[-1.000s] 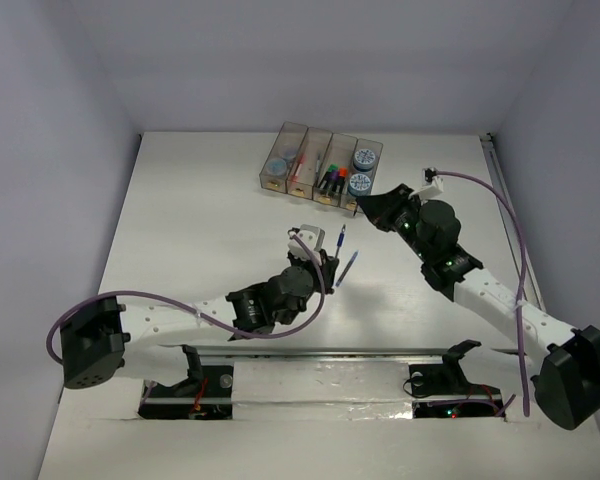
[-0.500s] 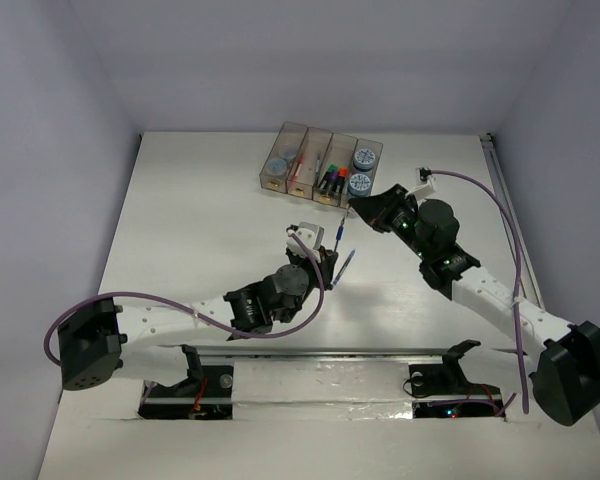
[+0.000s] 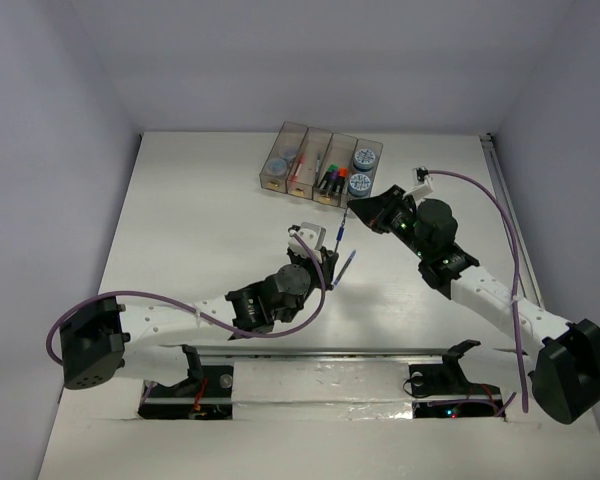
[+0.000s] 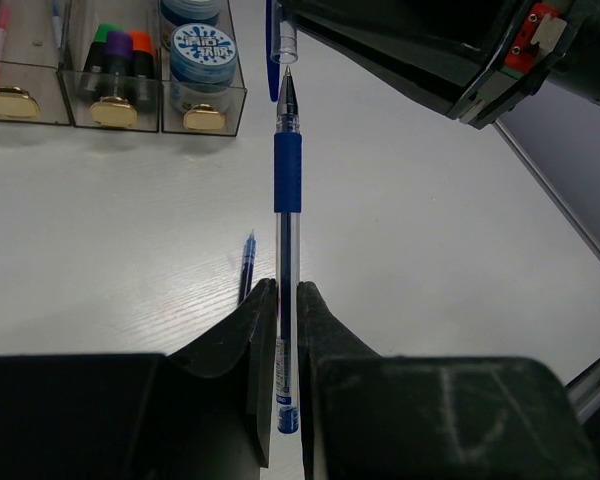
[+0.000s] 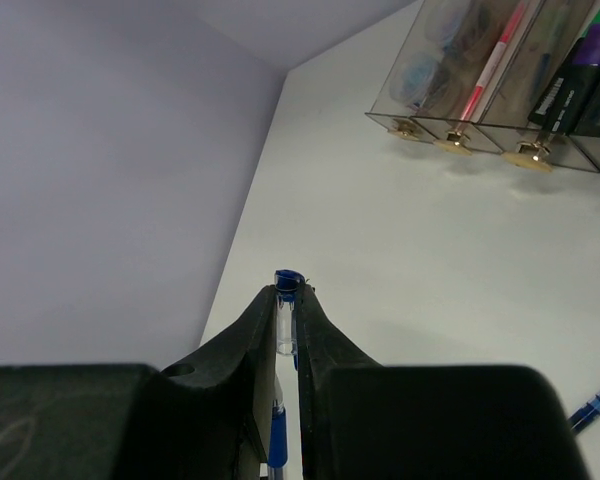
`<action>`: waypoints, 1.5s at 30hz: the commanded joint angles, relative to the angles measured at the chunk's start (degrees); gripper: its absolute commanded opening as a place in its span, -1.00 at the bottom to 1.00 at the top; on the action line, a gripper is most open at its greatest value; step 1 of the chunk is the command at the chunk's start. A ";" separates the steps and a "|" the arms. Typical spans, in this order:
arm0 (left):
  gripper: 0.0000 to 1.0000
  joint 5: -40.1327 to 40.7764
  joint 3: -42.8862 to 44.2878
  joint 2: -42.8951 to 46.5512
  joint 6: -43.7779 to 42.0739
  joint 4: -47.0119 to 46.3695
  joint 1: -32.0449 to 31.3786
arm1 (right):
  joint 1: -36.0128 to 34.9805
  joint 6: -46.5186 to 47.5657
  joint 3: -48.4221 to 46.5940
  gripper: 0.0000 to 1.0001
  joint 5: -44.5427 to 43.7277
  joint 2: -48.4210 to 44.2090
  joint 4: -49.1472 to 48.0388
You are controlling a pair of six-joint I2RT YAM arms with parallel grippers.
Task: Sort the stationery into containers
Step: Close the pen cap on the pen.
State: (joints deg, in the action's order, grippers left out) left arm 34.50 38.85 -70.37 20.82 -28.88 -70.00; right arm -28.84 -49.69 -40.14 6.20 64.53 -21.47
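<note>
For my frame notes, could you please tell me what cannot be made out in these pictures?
- Left wrist: how the right tool holds the cap is cut off by the top edge, as are the far ends of the bins.
- Right wrist: the fingers cover most of the cap; the right edge cuts the bins short.
- Top view: the cap is too small to see.

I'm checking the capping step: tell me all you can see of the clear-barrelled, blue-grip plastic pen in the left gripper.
The clear-barrelled pen has a blue rubbery-looking grip, a dark pointed tip and blue print near its rear. Uncapped, it juts straight from the left gripper, shut on its rear barrel. Its tip seems just short of a clear cap pinched by the right gripper.
</note>
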 commanded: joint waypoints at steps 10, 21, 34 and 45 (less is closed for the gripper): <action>-1.00 -0.49 2.72 -0.12 -0.78 -1.44 1.00 | 0.28 1.09 -2.22 -0.84 1.45 -0.90 -2.52; -1.00 -1.01 2.72 -0.38 -0.78 -1.61 1.00 | 0.28 1.44 -2.75 -0.84 1.89 -0.55 -2.96; -1.00 -0.93 2.81 -0.03 -0.87 -1.70 1.53 | 0.28 2.49 -3.63 -0.84 2.07 -0.99 -2.34; -1.00 -1.45 2.99 0.32 -1.48 -2.05 1.53 | 0.28 2.76 -3.45 -0.84 1.98 -0.55 -1.91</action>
State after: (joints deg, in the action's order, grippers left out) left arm 33.21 39.03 -71.18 19.99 -28.91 -68.88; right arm -28.84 -48.03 -41.12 7.60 64.53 -21.45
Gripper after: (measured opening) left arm 0.059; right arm 0.151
